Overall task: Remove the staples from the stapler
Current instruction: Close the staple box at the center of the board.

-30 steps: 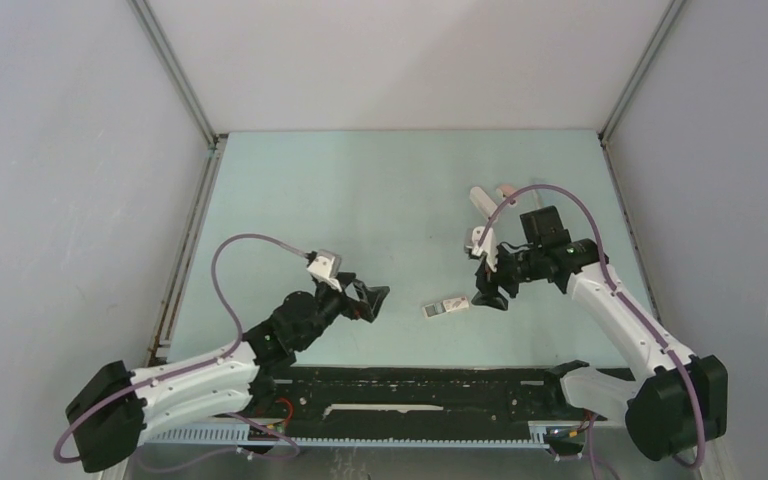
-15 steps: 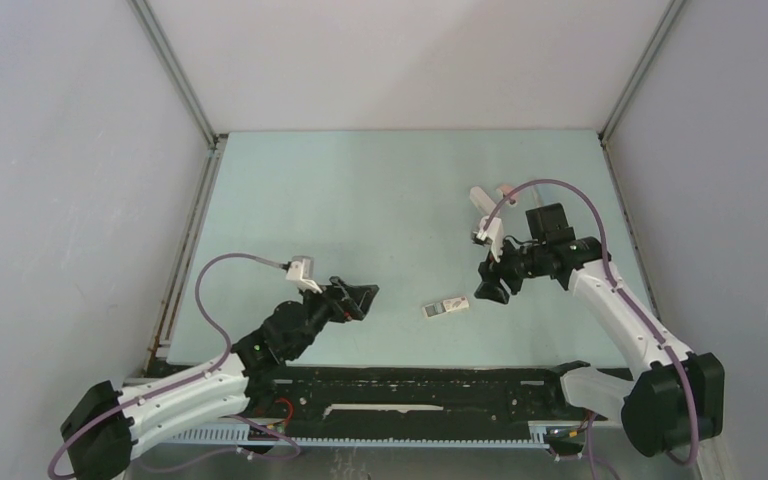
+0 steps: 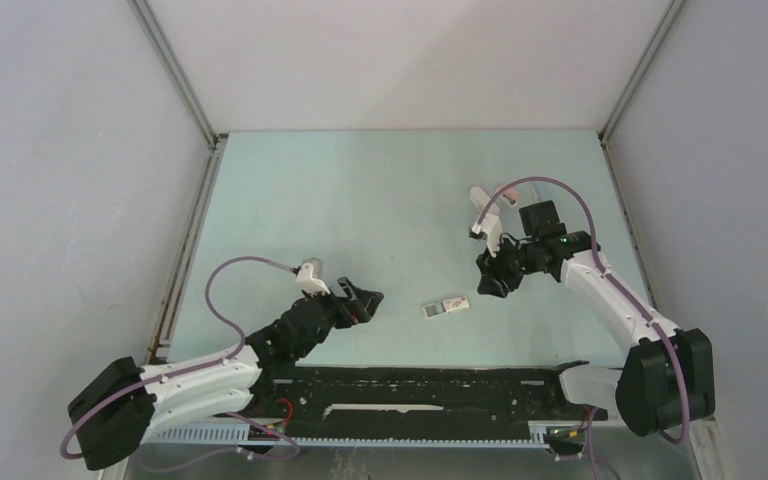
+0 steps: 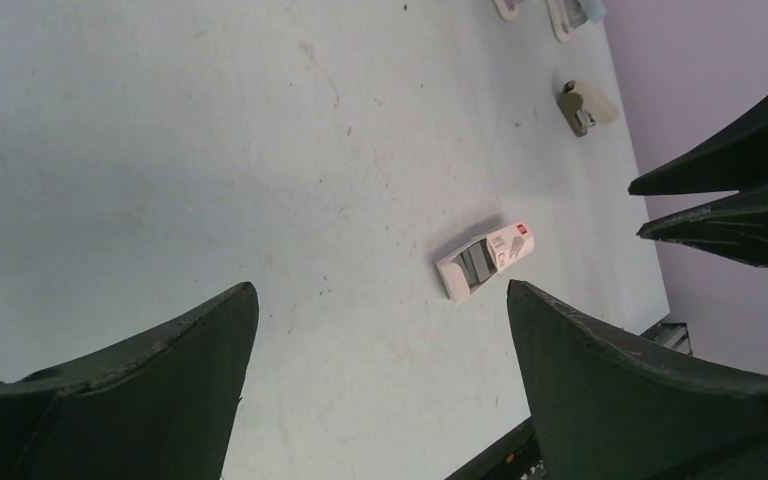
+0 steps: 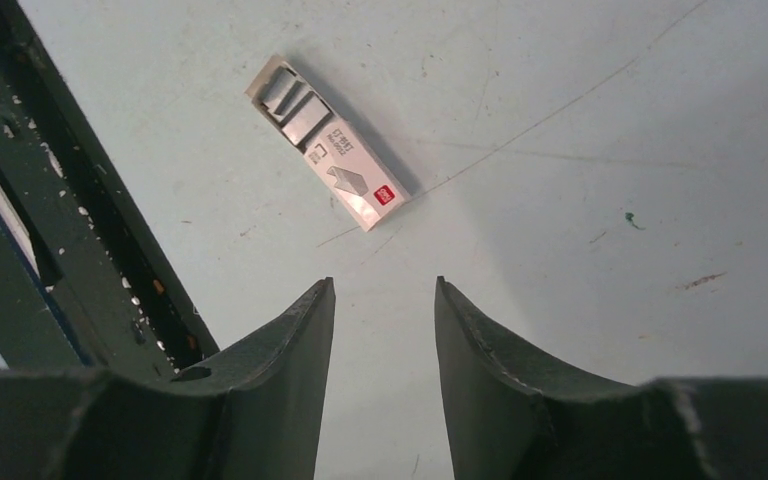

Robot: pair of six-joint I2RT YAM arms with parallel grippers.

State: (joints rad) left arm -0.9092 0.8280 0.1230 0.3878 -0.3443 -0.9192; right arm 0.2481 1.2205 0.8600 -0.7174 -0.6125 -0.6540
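Black fingers (image 4: 160,370) of the left gripper (image 3: 360,300) stood spread to full width, released and holding nothing, just above the pale green table (image 3: 380,200). The left arm lay low, stretched forward from its base toward the table centre. A small white box (image 3: 447,308) lay flat between the two grippers, touching neither; grey staple strips (image 5: 295,100) showed in its open end. The right gripper (image 3: 492,278) was angled down toward the box, its fingers (image 5: 280,360) parted by a narrow gap and grasping nothing. The right arm was bent at the elbow, reaching inward. A small beige stapler (image 4: 585,105) lay on the table beyond the box, near the right wall.
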